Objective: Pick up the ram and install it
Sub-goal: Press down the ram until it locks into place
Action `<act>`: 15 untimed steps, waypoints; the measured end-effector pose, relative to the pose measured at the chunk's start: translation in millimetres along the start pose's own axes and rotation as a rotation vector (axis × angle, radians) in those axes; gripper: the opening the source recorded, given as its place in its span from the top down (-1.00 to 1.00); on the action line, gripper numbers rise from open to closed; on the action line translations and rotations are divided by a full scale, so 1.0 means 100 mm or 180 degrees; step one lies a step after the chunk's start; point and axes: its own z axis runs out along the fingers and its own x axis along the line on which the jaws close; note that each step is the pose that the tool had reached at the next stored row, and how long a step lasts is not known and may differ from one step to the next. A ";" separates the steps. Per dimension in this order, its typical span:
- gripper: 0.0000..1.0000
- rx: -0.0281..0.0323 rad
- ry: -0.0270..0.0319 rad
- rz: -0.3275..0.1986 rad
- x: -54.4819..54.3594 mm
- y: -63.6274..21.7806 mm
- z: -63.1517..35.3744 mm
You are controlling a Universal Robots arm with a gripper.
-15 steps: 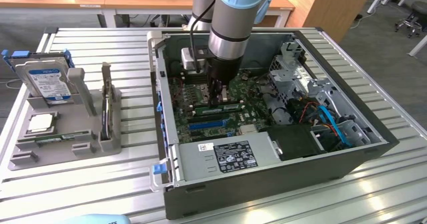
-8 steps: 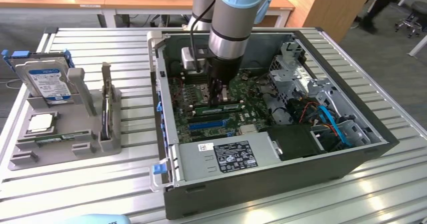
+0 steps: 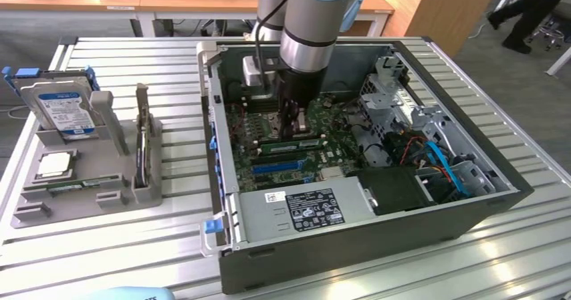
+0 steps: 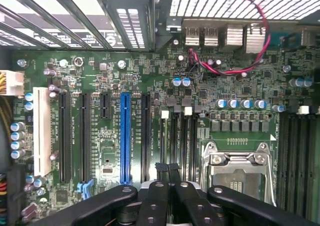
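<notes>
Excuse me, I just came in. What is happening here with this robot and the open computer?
A grey and blue robot arm reaches down into an open dark grey computer case lying on a slatted metal table. Its black gripper, fingers shut, hangs low over the green motherboard, beside the long blue slot. A green stick of ram stands in a slot on the board by the arm. Whether the gripper holds anything, I cannot tell. On the grey tray outside stands a silver hard drive.
</notes>
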 end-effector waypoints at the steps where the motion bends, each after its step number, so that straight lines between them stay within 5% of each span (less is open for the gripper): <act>1: 0.80 0.0000 0.0000 0.0000 0.00 0.001 -0.020; 15: 0.80 0.0000 0.0000 0.0000 0.00 0.005 -0.238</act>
